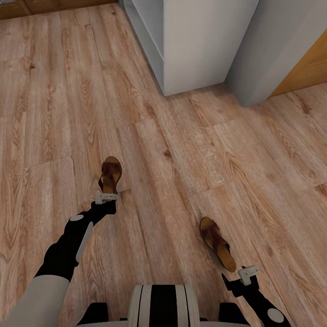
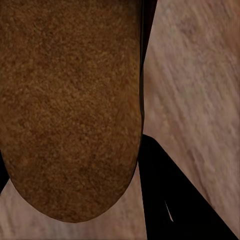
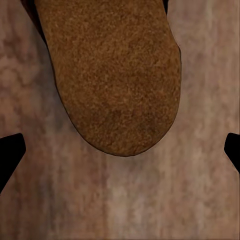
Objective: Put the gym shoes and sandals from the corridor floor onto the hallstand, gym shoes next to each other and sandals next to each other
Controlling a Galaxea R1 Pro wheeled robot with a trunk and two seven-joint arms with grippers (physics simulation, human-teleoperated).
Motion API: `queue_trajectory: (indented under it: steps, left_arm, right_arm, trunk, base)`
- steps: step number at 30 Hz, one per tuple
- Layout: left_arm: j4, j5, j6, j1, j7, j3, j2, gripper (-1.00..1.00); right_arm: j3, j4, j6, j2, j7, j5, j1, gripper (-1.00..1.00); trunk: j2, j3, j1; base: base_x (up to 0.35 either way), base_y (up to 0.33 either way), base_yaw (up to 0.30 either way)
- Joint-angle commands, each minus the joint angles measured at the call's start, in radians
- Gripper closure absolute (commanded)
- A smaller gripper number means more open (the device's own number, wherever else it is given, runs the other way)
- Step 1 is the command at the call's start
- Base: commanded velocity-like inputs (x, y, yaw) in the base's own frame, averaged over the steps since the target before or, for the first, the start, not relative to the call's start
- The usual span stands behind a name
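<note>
Two dark brown sandals lie on the wood-plank corridor floor [image 1: 190, 150]. The left sandal [image 1: 110, 174] has its heel toward my left gripper [image 1: 106, 197]. Seen from the left wrist, its tan heel [image 2: 70, 100] sits close up between the fingers, and one black finger [image 2: 170, 200] presses its edge, so the gripper looks shut on it. The right sandal [image 1: 218, 243] lies just ahead of my right gripper [image 1: 247, 271]. That gripper is open, its fingertips [image 3: 10, 155] wide apart and short of the heel [image 3: 110, 75]. The gym shoes are out of view.
At the far end of the floor stands a pale grey-white block [image 1: 200, 45] with a grey panel [image 1: 272, 45] beside it; I cannot tell whether it is the hallstand. An orange-brown wooden surface [image 1: 309, 68] shows at the right. My trunk [image 1: 163, 306] is at the bottom edge.
</note>
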State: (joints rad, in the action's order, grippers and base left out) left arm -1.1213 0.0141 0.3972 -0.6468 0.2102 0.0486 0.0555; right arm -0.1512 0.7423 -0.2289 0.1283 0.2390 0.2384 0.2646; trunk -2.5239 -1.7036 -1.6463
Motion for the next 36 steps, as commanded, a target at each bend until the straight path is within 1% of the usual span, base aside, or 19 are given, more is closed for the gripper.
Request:
queue_trajectory:
  steps: [1,18,26,36]
  left_arm:
    - [-0.001,-0.002,0.006,0.0,0.007,0.002,0.0,1.0]
    - [0.007,-0.002,0.006,0.001,0.008,0.002,0.0,1.0]
    - [0.008,-0.002,0.006,0.0,0.008,0.002,0.0,1.0]
    - [0.006,-0.002,0.006,0.0,0.008,0.001,0.0,1.0]
  right_arm:
    - [-0.005,0.0,-0.004,-0.001,0.006,0.009,0.0,-1.0]
    - [-0.005,0.0,-0.004,-0.001,0.006,0.009,0.0,-1.0]
    - [-0.005,0.001,-0.004,-0.001,0.006,0.009,0.0,-1.0]
    - [-0.005,0.0,-0.004,-0.001,0.006,0.009,0.0,-1.0]
  trunk:
    - [0.0,0.0,0.0]
    - [0.0,0.0,0.0]
    - [0.0,0.0,0.0]
    - [0.0,0.0,0.0]
  base:
    - [0.098,0.0,0.0]
    - [0.018,0.0,0.0]
    - [0.091,0.05,0.0]
    - [0.018,0.011,0.0]
